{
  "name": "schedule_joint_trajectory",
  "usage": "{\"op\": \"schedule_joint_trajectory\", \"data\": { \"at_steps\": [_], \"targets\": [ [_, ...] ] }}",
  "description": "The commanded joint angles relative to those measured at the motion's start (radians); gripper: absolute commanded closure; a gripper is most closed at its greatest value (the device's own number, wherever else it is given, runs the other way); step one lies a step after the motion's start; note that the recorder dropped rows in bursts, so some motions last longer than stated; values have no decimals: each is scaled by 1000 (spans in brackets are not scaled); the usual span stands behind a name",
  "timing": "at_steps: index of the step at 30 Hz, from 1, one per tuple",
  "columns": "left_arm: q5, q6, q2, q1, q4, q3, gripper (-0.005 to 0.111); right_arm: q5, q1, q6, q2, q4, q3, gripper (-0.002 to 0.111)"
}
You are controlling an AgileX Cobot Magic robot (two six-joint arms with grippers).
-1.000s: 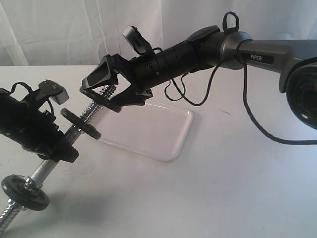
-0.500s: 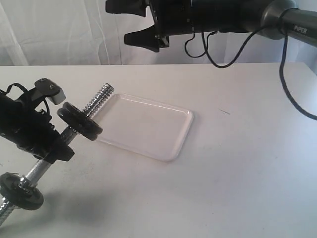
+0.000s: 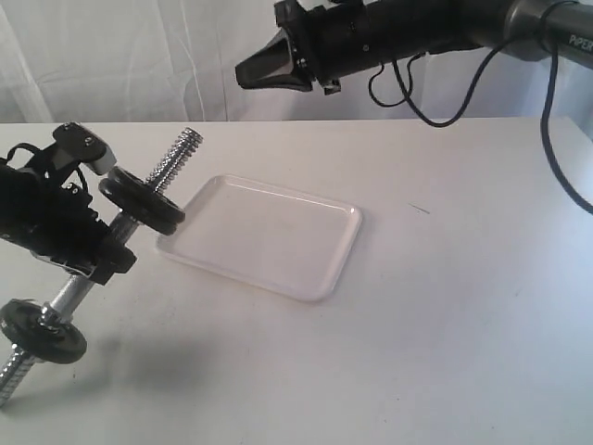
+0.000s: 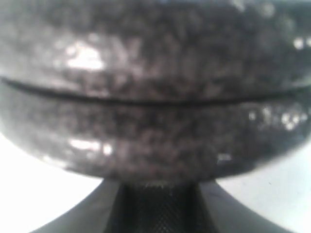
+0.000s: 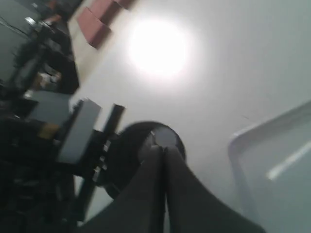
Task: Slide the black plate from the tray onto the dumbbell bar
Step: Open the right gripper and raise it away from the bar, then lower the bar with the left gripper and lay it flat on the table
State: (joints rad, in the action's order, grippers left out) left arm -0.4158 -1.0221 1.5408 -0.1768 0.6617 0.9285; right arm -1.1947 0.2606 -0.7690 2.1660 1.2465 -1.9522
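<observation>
Black plate (image 3: 148, 198): off the tray and on the bar! It sits up the raised end, just below the bare thread, outermost of two discs pressed face to face.
Neighbour disc (image 3: 118, 205): tight behind it; the left wrist view fills with both rims and one thin seam between them.
Dumbbell bar (image 3: 176, 159): tilted, lifted clear of the table (image 3: 445, 324), threaded tip pointing up and away, the other end low at the near left edge.
Lower disc (image 3: 42, 331): riding on the low end of the bar, well apart from the upper pair.
Left gripper (image 3: 100, 264): clamped around the bar's middle, between the pair and the lower disc, carrying the whole thing.
Right gripper (image 3: 255, 69): high above the table's far side, well apart from the bar; its fingers (image 5: 163, 165) are pressed together with nothing between them.
Tray (image 3: 324, 264): white, flat on the table, its near-left corner just beside the discs.
</observation>
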Motion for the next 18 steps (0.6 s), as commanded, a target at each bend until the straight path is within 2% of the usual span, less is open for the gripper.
{"op": "schedule_joint_trajectory", "data": {
  "at_steps": [1, 3, 4, 9, 18],
  "targets": [
    [176, 0, -35, 2, 136, 62, 107, 45, -11, 128, -53, -347, -5, 108],
    [124, 0, 36, 30, 127, 142, 107, 20, -11, 212, -67, -520, -5, 108],
    [119, 0, 58, 36, 127, 165, 107, 11, -11, 217, -72, -541, -3, 108],
    [116, 2, 205, 55, 125, 346, 107, -26, -11, 217, -88, -543, -1, 108],
    [100, 44, 354, 83, 125, 509, 107, -26, -11, 225, -101, -543, -1, 108]
  ]
}}
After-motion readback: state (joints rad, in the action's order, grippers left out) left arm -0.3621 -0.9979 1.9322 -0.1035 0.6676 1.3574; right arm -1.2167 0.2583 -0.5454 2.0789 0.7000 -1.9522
